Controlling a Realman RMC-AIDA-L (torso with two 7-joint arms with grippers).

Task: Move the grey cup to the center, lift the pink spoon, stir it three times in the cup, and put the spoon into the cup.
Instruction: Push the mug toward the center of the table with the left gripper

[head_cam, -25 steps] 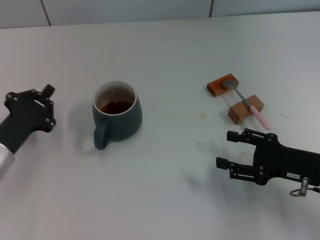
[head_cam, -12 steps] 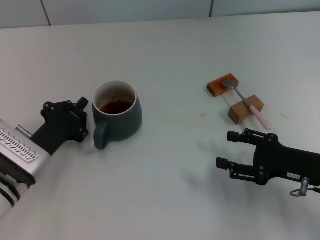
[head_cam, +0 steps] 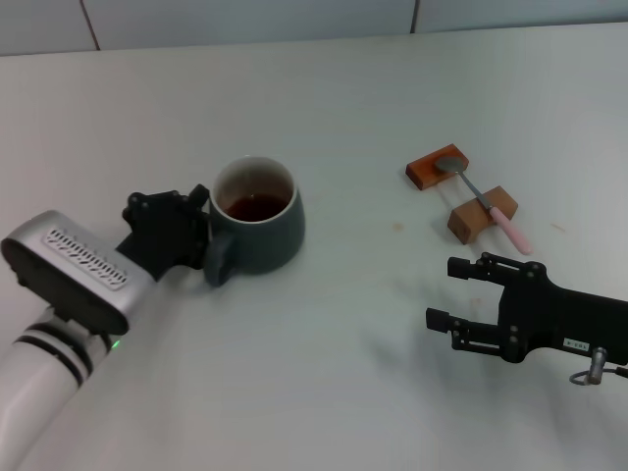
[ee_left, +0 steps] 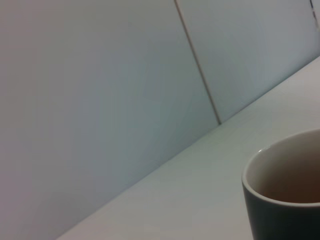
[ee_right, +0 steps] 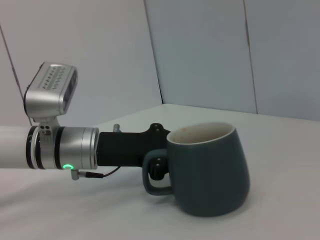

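Note:
The grey cup (head_cam: 263,235) stands left of the table's middle with dark brown liquid inside and its handle toward the front left. It also shows in the left wrist view (ee_left: 285,200) and the right wrist view (ee_right: 210,170). My left gripper (head_cam: 191,234) is right against the cup's handle, and the right wrist view shows it (ee_right: 157,155) touching the handle loop. The pink spoon (head_cam: 491,206) lies across two orange-brown blocks at the right. My right gripper (head_cam: 444,292) is open and empty, in front of the spoon and apart from it.
The two orange-brown blocks (head_cam: 437,167) (head_cam: 481,214) carry the spoon, bowl end on the farther one. A tiled wall (head_cam: 294,20) runs along the table's back edge. Bare tabletop (head_cam: 373,294) lies between the cup and my right gripper.
My left arm has swung in from the far left to the cup's handle. The cup has slid a little to the right with it. The right arm has not moved.

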